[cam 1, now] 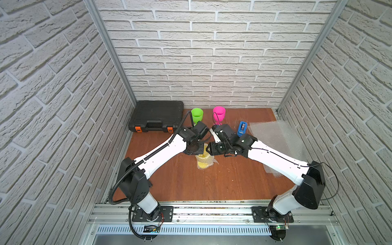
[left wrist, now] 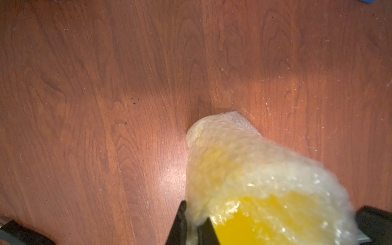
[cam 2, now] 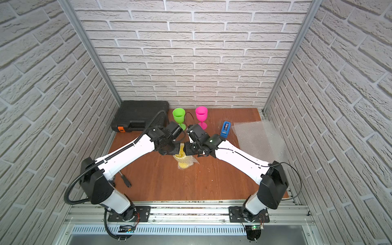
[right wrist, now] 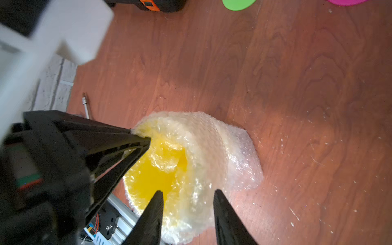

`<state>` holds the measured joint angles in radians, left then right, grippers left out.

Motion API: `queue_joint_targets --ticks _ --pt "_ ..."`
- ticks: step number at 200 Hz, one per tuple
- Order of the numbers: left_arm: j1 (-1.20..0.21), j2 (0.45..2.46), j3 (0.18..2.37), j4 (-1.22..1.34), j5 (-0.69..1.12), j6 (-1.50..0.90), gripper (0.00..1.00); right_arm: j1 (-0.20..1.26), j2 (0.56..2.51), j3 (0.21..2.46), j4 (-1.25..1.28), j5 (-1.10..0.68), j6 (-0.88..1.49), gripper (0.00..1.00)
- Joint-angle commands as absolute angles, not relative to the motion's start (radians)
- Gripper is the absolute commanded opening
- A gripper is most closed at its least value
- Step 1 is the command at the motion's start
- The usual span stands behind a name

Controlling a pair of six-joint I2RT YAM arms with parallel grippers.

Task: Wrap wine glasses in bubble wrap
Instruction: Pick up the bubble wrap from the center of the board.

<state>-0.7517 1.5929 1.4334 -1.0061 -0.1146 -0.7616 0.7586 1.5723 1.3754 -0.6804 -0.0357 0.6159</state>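
Centrally, on the table (cam 1: 191,186), the yellow goblet (right wrist: 157,174) stands upright, mouth upward. It is sheathed in wrap (right wrist: 207,148) that bunches out around its foot, and a little of the wrap is tucked into the bowl. Left gripper (right wrist: 141,134): fingers closed, pinching a fold of wrap at the goblet's rim. Right gripper (right wrist: 187,193): fingers apart, straddling another part of the wrapped rim, one tip over the yellow interior and the other outside the wrap. Whether they press the wall cannot be told. In both top views the two grippers meet above the goblet and hide its upper part. At the back edge, the green goblet (cam 1: 197,115) and pink goblet (cam 1: 219,113) stand upright and bare, well apart from the yellow one. A black case (cam 1: 157,115) lies beside the green goblet. A blue dispenser (cam 1: 241,128) stands near flat spare sheets (cam 1: 275,135) on the table's right side.
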Motion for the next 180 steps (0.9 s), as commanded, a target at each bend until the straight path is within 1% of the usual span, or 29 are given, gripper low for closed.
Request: queue_joint_targets --ticks 1,21,29,47,55,67,83,94,107,134,148,180 --pt "-0.766 1.589 1.437 -0.964 -0.092 -0.784 0.11 0.767 1.605 1.397 -0.77 0.046 0.629 0.4" --pt "-0.771 1.574 1.416 -0.911 -0.054 -0.809 0.12 0.768 1.633 1.408 -0.764 0.054 0.619 0.38" --pt "-0.773 1.568 1.405 -0.88 -0.029 -0.817 0.13 0.767 1.645 1.421 -0.777 0.063 0.615 0.35" --pt "-0.776 1.547 1.376 -0.823 -0.003 -0.84 0.15 0.767 1.645 1.43 -0.801 0.105 0.617 0.27" --pt "-0.776 1.539 1.368 -0.81 -0.007 -0.844 0.17 0.765 1.636 1.43 -0.808 0.127 0.615 0.22" --pt "-0.776 1.529 1.364 -0.799 -0.023 -0.839 0.24 0.766 1.624 1.437 -0.828 0.165 0.614 0.15" --pt "-0.774 1.511 1.362 -0.777 -0.036 -0.81 0.39 0.763 1.615 1.459 -0.871 0.203 0.601 0.08" --pt "-0.774 1.492 1.358 -0.751 -0.042 -0.784 0.46 0.761 1.615 1.486 -0.92 0.232 0.59 0.05" --pt "-0.77 1.457 1.344 -0.721 -0.065 -0.764 0.54 0.757 1.612 1.518 -0.97 0.268 0.572 0.03" --pt "-0.737 1.374 1.288 -0.653 -0.101 -0.741 0.68 0.729 1.574 1.535 -1.009 0.303 0.546 0.03" --pt "-0.71 1.34 1.265 -0.631 -0.096 -0.71 0.72 0.701 1.549 1.537 -1.02 0.31 0.536 0.03" --pt "-0.649 1.252 1.142 -0.529 -0.061 -0.602 0.76 0.631 1.503 1.564 -1.04 0.331 0.493 0.03"
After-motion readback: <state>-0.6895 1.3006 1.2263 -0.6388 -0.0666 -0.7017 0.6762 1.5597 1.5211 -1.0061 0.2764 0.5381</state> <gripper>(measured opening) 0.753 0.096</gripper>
